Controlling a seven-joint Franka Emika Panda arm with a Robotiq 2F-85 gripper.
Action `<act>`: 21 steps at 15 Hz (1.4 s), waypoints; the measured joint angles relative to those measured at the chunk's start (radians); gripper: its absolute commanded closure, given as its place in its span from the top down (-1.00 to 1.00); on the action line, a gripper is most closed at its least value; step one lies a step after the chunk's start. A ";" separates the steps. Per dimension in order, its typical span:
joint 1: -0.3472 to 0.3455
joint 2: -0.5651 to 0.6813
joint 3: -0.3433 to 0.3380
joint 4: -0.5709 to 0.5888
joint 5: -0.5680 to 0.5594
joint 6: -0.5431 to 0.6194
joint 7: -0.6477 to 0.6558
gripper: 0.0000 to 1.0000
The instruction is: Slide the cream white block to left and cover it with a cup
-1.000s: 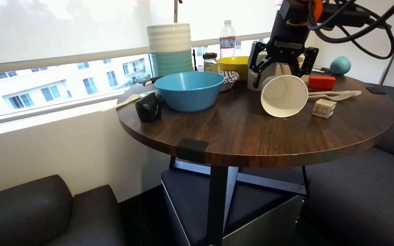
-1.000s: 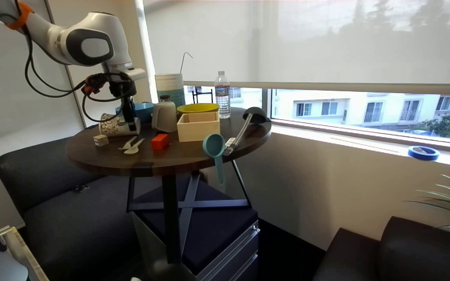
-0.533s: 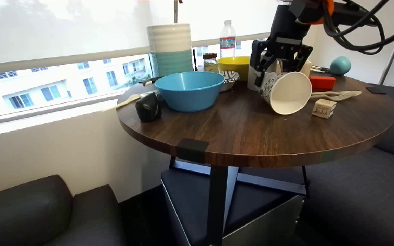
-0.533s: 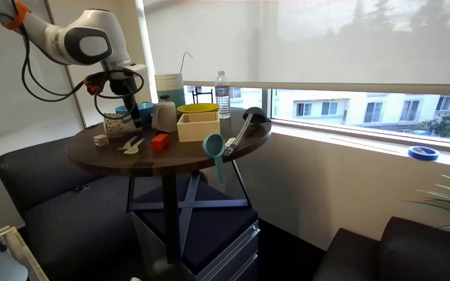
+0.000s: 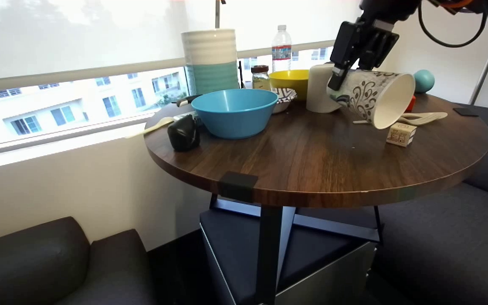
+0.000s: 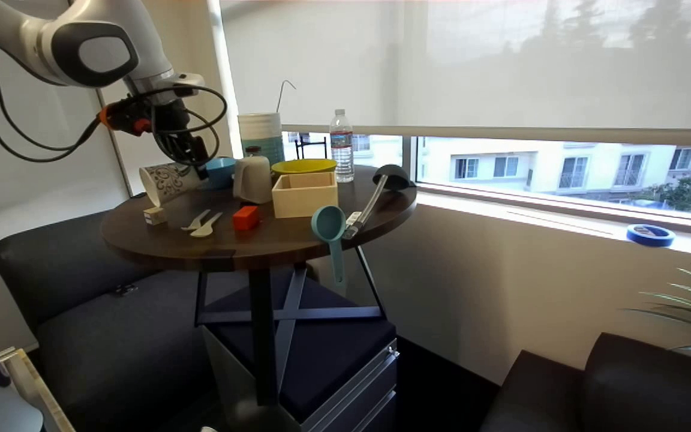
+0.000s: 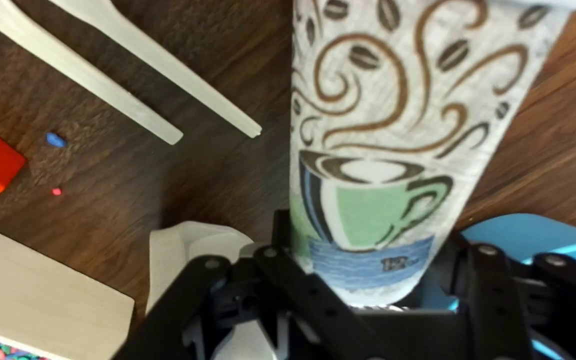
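In an exterior view the block [image 5: 400,135] sits on the brown table [image 5: 307,165], and the cup [image 5: 369,95] is at eleven o'clock from it, tilted base-high, its mouth facing between three and four. In the wrist view its long axis runs from six up to just past twelve. The claw [image 7: 368,245] has the cup grasped near the base, a finger on either side. In both exterior views the lower rim shows right by the block's top; from these angles I cannot quite tell whether they touch.

In an exterior view, pale cutlery [image 6: 203,230] lies close to the block at three o'clock, with the red brick [image 6: 246,218] and the wooden box [image 6: 300,207] farther out that way (the white jug [image 6: 254,180] stands toward two). In the wrist view the blue bowl [image 7: 515,232] shows at four o'clock, partly behind the claw.

In an exterior view the cup hides much of the red brick, and the round scoop [image 5: 424,81] shows just past its rim. The wrist view cuts off the cup's mouth at twelve and the wooden box at eight.
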 measured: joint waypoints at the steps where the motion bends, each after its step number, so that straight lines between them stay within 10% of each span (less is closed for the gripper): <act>1: 0.021 -0.033 -0.017 -0.023 0.007 0.001 -0.052 -0.20; 10: 0.219 -0.241 -0.180 -0.146 0.043 0.205 -0.382 -0.20; 11: 0.256 -0.243 -0.211 -0.145 0.055 0.237 -0.418 0.30; 16: 0.371 -0.244 -0.314 -0.143 0.085 0.295 -0.510 0.30; 17: 0.371 -0.245 -0.314 -0.143 0.085 0.295 -0.510 -0.20; 21: 0.373 -0.245 -0.324 -0.143 0.083 0.293 -0.539 -0.20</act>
